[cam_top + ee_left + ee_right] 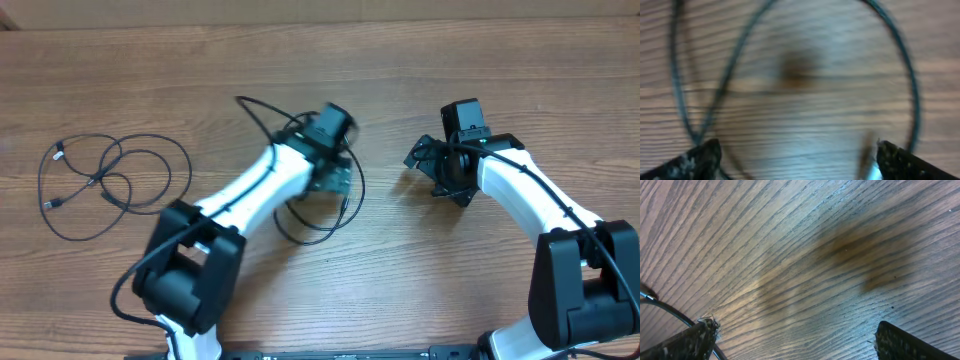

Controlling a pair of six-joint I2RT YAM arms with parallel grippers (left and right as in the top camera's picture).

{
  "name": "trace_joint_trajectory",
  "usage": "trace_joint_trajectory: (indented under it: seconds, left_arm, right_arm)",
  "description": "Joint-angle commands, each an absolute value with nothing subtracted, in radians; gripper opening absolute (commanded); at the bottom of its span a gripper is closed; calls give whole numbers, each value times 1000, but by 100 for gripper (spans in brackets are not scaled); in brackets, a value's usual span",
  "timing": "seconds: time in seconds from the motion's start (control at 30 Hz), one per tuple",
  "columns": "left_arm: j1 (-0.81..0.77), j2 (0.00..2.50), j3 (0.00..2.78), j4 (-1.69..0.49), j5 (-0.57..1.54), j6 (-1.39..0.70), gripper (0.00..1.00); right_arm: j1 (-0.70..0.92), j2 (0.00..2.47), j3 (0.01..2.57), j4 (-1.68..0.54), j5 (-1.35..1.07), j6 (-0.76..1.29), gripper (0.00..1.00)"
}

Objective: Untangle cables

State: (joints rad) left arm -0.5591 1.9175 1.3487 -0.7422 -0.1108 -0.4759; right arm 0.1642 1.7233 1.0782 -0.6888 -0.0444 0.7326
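One thin black cable (pixel 104 182) lies in loose loops at the table's left, apart from both arms. A second cable (pixel 318 229) loops on the wood around and under my left gripper (pixel 335 183). The left wrist view is blurred: that cable (pixel 911 85) arcs across the table, and my left gripper (pixel 797 150) is open just above it, holding nothing. A silver plug tip (pixel 871 169) shows beside its right finger. My right gripper (pixel 428 172) hovers to the right of this cable. In its wrist view the right gripper (pixel 795 327) is open over bare wood, with a cable strand (pixel 671 311) by its left finger.
The wooden table (pixel 420 60) spans the whole view. Both arm bases stand at the front edge, the left base (pixel 185 275) and the right base (pixel 585 285), with thicker black wires running along the arms.
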Motion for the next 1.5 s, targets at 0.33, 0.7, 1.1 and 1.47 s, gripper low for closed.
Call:
trace_joint_trajectory:
  seconds: [0.33,0.7,1.1,1.47]
  left_arm:
    - [-395,1926,1356,-785,-57,-505,55]
    - [-390,1929,1325,-718,-123,-505,18]
    - [-392,2093,1302,-679,-27,-471,26]
    - [-373,2112,1306,-676,19,-448,4]
  right_arm:
    - [160,1702,1088,-683,-35,728,100]
    - [160,1702,1088,-683,-35,728,100]
    - [160,1702,1088,-683,-35,728,100]
    - [160,1702,1088,-683,-35,728,100]
